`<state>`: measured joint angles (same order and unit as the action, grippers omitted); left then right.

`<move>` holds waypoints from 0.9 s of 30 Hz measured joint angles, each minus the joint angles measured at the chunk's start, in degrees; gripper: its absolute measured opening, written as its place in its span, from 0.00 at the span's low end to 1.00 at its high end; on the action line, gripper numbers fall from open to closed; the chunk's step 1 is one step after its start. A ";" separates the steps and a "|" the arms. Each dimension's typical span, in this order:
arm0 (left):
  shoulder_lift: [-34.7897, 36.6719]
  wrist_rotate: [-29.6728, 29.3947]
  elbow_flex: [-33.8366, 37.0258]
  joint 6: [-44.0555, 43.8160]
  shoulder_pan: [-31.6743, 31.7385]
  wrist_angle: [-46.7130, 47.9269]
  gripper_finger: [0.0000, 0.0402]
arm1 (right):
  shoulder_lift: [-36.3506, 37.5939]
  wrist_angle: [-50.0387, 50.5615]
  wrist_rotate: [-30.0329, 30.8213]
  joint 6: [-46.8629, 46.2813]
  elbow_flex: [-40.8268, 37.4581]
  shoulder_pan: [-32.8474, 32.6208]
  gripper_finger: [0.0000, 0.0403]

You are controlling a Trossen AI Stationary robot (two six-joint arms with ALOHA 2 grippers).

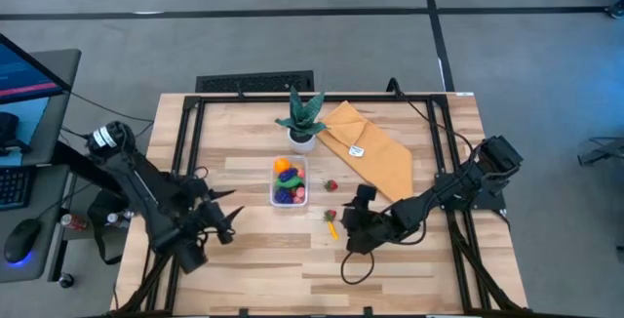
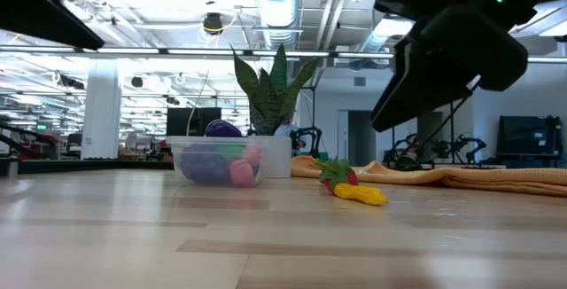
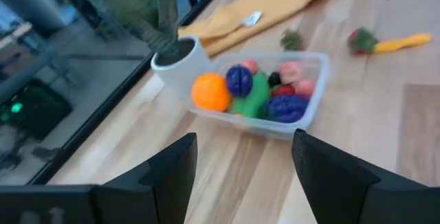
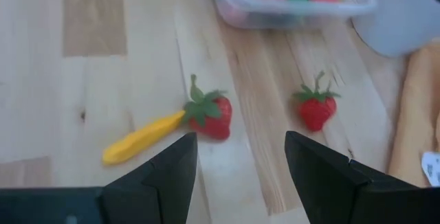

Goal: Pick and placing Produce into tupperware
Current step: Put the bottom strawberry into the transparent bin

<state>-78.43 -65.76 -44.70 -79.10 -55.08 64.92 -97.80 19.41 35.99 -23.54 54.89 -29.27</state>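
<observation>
Three pieces lie loose right of my tub [image 1: 289,198]; right hand [image 4: 237,157] wide above them to grab; left hand [image 3: 242,161] wide, empty.

From above, the tupperware [image 1: 289,182] is so small that its produce [image 1: 286,183] reads only as specks of orange, green, purple and pink. At counter height, the pieces blur behind its cloudy wall, and the plant [image 2: 270,81] rises behind it with its pot mostly in view. In the right wrist view, the picture's edge cuts the container to 1 end, and the yellow cloth [image 4: 419,110] to a strip. The print on the cloth's white tag [image 1: 356,150] is too small to read.
</observation>
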 joint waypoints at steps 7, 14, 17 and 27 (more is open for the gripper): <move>0.00 -5.13 1.87 -4.07 -3.35 1.43 0.57 | 0.00 -11.41 -0.05 7.31 -4.96 0.55 0.53; 0.00 -5.46 1.87 -3.72 -3.46 1.42 0.57 | 0.00 -17.80 -2.45 8.58 -8.96 2.50 0.53; 0.00 -5.52 1.87 -3.64 -3.44 1.59 0.57 | 0.00 -22.98 -5.23 9.45 -11.10 3.50 0.53; 0.00 -5.55 1.87 -3.48 -3.44 1.60 0.57 | 0.00 -32.33 -12.26 10.53 -14.63 6.17 0.53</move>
<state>-78.43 -71.31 -42.83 -82.59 -58.52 66.52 -97.80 -12.92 23.73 -13.02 40.25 -23.10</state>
